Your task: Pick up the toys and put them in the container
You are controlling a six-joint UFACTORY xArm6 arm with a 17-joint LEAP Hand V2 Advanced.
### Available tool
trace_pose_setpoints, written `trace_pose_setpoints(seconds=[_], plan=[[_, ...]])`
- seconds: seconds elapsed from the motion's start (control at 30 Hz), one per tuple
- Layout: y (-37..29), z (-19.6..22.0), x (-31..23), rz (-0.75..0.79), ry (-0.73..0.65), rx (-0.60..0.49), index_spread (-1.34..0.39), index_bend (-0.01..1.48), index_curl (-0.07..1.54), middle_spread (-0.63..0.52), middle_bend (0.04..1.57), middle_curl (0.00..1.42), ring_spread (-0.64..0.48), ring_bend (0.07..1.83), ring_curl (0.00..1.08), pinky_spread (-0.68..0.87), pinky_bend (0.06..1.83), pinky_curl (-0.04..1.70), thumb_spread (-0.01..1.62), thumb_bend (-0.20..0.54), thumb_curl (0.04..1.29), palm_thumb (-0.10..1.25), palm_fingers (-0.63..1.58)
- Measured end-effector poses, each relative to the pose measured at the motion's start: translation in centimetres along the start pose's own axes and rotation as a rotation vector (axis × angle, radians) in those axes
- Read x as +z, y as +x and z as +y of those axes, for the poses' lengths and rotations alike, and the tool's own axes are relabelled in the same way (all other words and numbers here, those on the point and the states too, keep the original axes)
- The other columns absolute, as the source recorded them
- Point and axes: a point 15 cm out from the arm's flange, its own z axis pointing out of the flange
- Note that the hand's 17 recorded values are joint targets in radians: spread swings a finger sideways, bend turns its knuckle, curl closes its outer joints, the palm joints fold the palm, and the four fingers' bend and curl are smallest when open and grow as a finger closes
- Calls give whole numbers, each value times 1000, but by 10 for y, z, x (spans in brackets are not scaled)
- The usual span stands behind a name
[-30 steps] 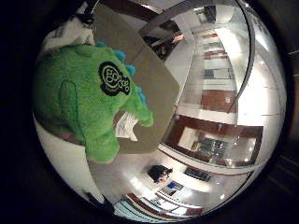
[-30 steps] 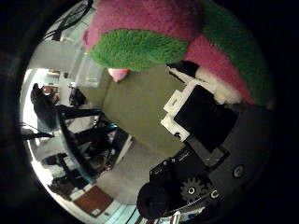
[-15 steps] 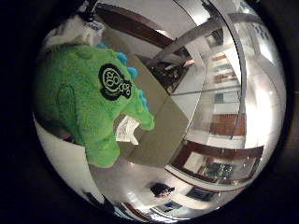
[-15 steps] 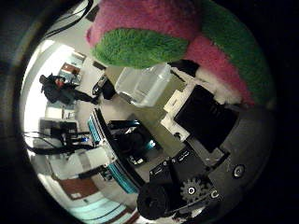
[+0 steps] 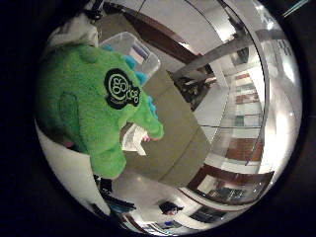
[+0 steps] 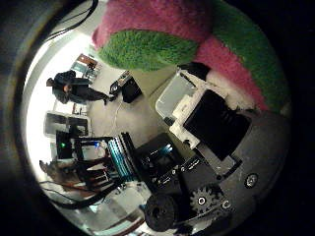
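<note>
A green plush dinosaur toy (image 5: 89, 113) with blue spikes and a black round patch fills much of the little finger side view, close against my palm. Its pink and green underside shows in the thumb side view. My right hand (image 6: 216, 132), white and black with a gear, is curled against the plush and holds it up above the tan table (image 5: 177, 133). A clear plastic container (image 5: 140, 52) stands on the table beyond the toy's back. What is inside it stays hidden.
A small white thing (image 5: 133, 140) stays beside the toy's snout. Beyond the table edge are a dark rack with teal lights (image 6: 113, 157) and a black box (image 6: 130, 91) on the floor.
The whole picture has swung, so the hand has moved with the toy still held. The clear container, seen only in the thumb side view a second ago, now shows in both views.
</note>
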Motion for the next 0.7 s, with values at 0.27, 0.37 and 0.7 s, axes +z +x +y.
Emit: trace_pose_setpoints(seconds=[0.27,0.37,0.7], plan=[[-12,-37,28,8,38,-42,-262,1071,989,-176,1264,925,-239,1335,855,-194,1429,830,1059,-13,603,1051,1094],[-9,-46,36,8,43,-41,-263,1069,989,-177,1264,927,-240,1335,856,-195,1428,836,1059,-15,603,1047,1089],[12,-54,42,51,85,-45,-315,819,962,-203,1114,898,-235,1270,783,-244,1356,751,1023,-27,568,890,995]])
